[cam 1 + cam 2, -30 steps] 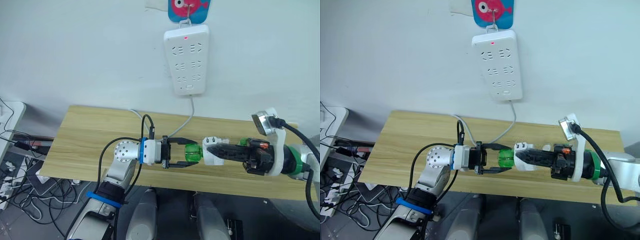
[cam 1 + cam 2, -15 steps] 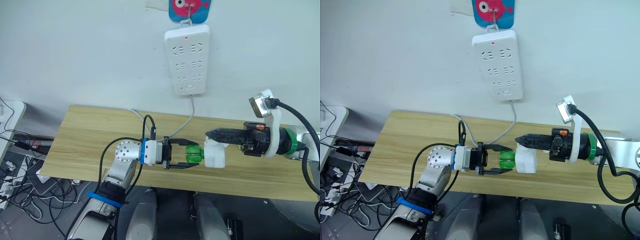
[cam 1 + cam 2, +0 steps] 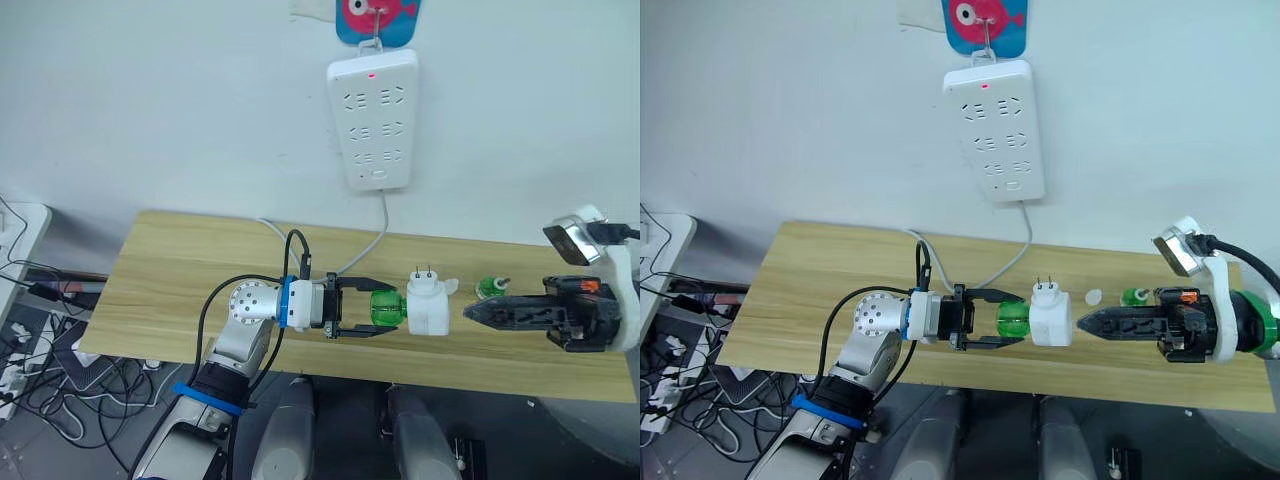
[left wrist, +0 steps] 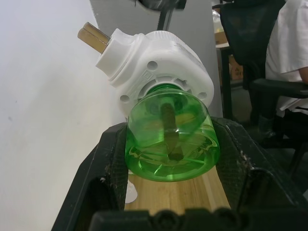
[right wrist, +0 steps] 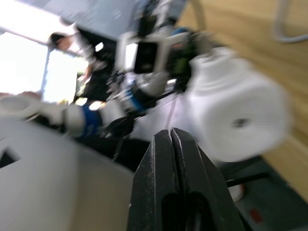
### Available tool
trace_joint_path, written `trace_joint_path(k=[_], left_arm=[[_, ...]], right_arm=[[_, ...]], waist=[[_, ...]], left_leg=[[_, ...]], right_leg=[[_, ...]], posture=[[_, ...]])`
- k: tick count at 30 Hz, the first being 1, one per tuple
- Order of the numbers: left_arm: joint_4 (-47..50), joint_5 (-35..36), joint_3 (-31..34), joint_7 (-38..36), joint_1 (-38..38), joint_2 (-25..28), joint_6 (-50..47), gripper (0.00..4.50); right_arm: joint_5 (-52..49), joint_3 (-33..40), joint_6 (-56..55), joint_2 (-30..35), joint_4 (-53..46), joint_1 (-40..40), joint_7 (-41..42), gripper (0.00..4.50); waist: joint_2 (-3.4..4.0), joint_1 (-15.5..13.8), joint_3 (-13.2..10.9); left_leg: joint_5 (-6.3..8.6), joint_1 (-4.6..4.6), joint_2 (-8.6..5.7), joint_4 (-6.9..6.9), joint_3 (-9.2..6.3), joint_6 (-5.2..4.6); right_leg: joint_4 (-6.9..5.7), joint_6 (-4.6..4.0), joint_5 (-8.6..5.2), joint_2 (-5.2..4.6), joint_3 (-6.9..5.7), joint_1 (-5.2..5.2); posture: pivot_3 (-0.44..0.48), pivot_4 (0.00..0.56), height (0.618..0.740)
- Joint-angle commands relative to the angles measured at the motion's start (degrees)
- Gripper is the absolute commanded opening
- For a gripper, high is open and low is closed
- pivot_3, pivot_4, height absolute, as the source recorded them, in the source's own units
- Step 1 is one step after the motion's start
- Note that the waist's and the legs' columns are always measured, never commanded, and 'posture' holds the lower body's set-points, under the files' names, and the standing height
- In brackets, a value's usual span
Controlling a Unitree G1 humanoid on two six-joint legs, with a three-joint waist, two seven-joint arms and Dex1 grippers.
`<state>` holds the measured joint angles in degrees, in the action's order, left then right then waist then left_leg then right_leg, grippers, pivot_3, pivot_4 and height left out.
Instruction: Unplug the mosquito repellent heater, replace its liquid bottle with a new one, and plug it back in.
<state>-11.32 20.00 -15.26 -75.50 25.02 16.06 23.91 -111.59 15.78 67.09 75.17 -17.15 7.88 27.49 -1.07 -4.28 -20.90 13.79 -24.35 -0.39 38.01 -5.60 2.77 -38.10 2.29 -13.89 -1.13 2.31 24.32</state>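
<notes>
Gripping the green bottle (image 3: 385, 307), left gripper (image 3: 372, 309) keeps the mosquito repellent heater (image 3: 429, 306) pointing lengthwise toward right gripper (image 3: 472, 314), pressed together, apart.

Power strip (image 3: 373, 120): white, hung upright on the wall, one small red light lit near its top.
Hanger (image 3: 377, 20): blue with a pink fish face, above the strip.
Cord (image 3: 372, 245): pale, drops from the strip's lower end, curves across the wood.
Table (image 3: 180, 280): light wood top, set against the wall.
Floor cables (image 3: 45, 350): black tangle, off the table's left end.
Office chair (image 4: 250, 53): black, with a seated person in white (image 4: 288, 43).
</notes>
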Motion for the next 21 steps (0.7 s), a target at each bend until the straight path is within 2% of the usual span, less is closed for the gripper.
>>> trace_joint_path(k=[1, 11, 21], left_arm=[[2.25, 1.14, 0.06, 0.08, -0.37, -0.5, 0.19, 2.26], [3.46, 1.5, 0.06, -0.03, -0.67, -0.18, -0.74, 2.26], [3.95, 1.44, 0.24, -0.17, -0.92, -1.1, -1.22, 2.26]], right_arm=[[-1.41, 1.09, -1.64, -1.41, -0.69, -0.64, -3.62, 0.04], [-1.41, -4.74, -4.05, -8.0, -4.45, 4.53, -7.68, 0.04], [-1.41, -7.47, -6.17, -10.82, -7.19, 3.8, -11.32, 0.04]], waist=[[0.0, 0.01, 0.0], [0.0, 0.01, 0.0], [0.0, -0.03, 0.0]], left_leg=[[-0.01, 0.0, 0.0, 0.0, -0.01, 0.0], [-0.01, 0.0, 0.0, -0.01, -0.04, 0.0], [0.0, -0.02, -0.01, -0.02, -0.05, -0.01]], right_leg=[[-0.01, 0.0, 0.0, 0.01, 0.0, 0.0], [0.01, 0.01, 0.0, 0.03, -0.02, 0.0], [0.04, 0.01, 0.0, 0.02, -0.03, 0.0]], posture=[[0.151, 0.334, 0.74], [0.164, 0.337, 0.74], [0.164, 0.338, 0.74]])
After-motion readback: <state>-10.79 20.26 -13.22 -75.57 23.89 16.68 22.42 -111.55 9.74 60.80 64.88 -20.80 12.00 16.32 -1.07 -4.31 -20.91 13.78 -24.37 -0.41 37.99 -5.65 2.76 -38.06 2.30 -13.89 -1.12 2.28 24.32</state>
